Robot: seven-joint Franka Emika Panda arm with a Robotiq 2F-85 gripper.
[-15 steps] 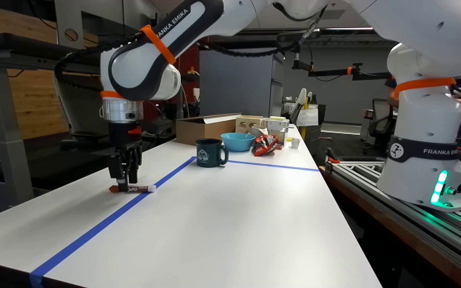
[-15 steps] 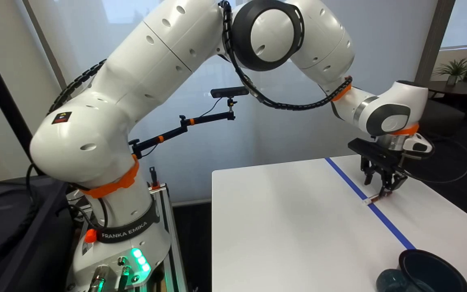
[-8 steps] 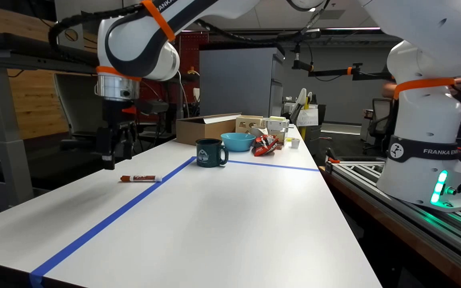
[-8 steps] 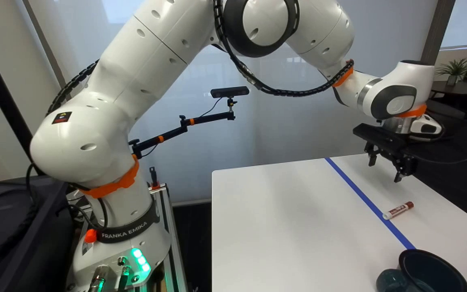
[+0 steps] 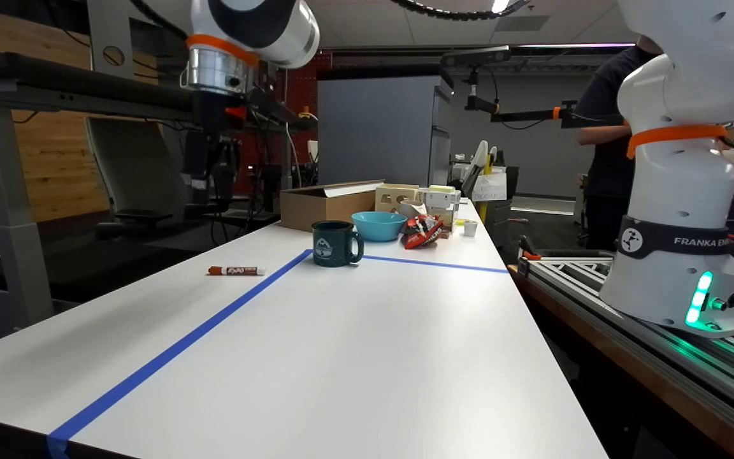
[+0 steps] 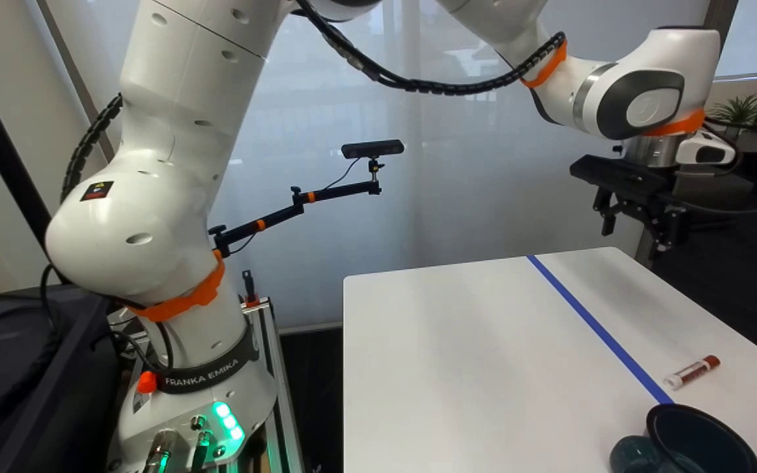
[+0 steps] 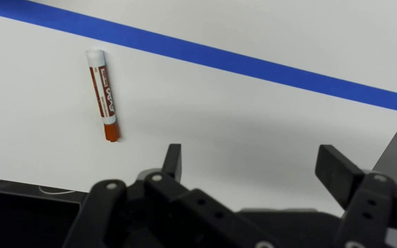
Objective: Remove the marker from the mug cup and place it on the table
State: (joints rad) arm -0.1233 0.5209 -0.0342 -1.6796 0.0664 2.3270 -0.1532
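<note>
Evidently the marker [image 7: 103, 95] lies flat on the table [image 5: 367, 344], out of the mug cup [image 5: 335, 244], w/ its white end [image 7: 95, 58] just beside the blue tape [image 7: 198, 51], not touching, & its red cap [image 7: 111, 132] pointing away; the long axis runs approx. square to the stripe. We see the gripper [image 7: 248, 147] well above, fingers [image 7: 338, 174] spread wide, nothing b/w them. Rel. to it, the marker sits outside the gap, on the mug cup's side (left in wrist view), its axis approx. across the closing direction. We judge placement done; any regrasp would need a sideways shift & descent, w/ little twist. Farther out, beyond the mug cup, we note a blue bowl [image 5: 380, 227] & cardboard box [image 5: 327, 208].
</note>
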